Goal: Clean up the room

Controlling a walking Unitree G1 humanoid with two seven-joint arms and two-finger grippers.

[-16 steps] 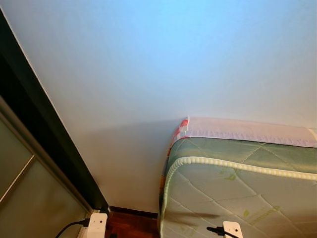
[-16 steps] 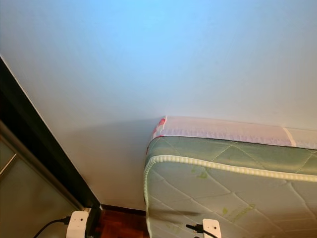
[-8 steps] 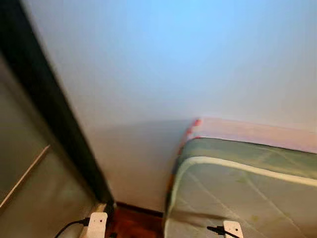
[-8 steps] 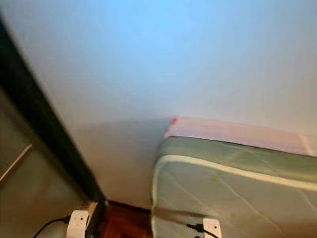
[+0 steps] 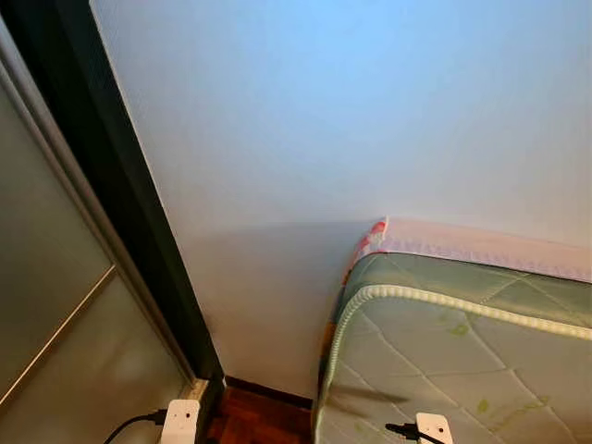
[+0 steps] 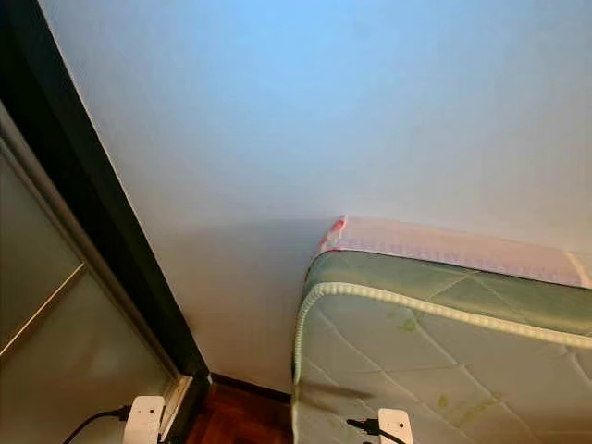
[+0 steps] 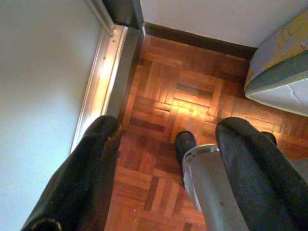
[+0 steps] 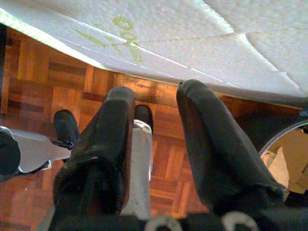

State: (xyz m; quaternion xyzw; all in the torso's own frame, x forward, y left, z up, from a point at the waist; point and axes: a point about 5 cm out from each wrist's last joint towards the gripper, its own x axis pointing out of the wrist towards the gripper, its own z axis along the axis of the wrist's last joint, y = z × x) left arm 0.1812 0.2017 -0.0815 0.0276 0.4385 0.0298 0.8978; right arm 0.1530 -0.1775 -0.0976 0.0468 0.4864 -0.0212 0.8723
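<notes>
My left gripper [image 7: 168, 130] hangs open over the parquet floor [image 7: 192, 82], beside the pale sliding-door track [image 7: 103, 77], with nothing between its fingers. My right gripper [image 8: 156, 94] also hangs open and holds nothing, just off the edge of the quilted green-and-white mattress [image 8: 192, 33]. In the eye views the mattress corner [image 5: 444, 351] lies against the white wall [image 5: 324, 120]. No loose item lies on the floor patches that show.
A dark door frame [image 5: 111, 185] with frosted sliding panels [image 5: 55, 305] runs down the left. My silver legs [image 7: 211, 187] and black feet [image 8: 65, 127] stand on the parquet. A round metal-rimmed container [image 8: 284, 154] with pale crumpled stuff sits by the mattress.
The whole picture has shifted right, so the camera has turned left. The door frame takes more of the view. The mattress itself has not moved.
</notes>
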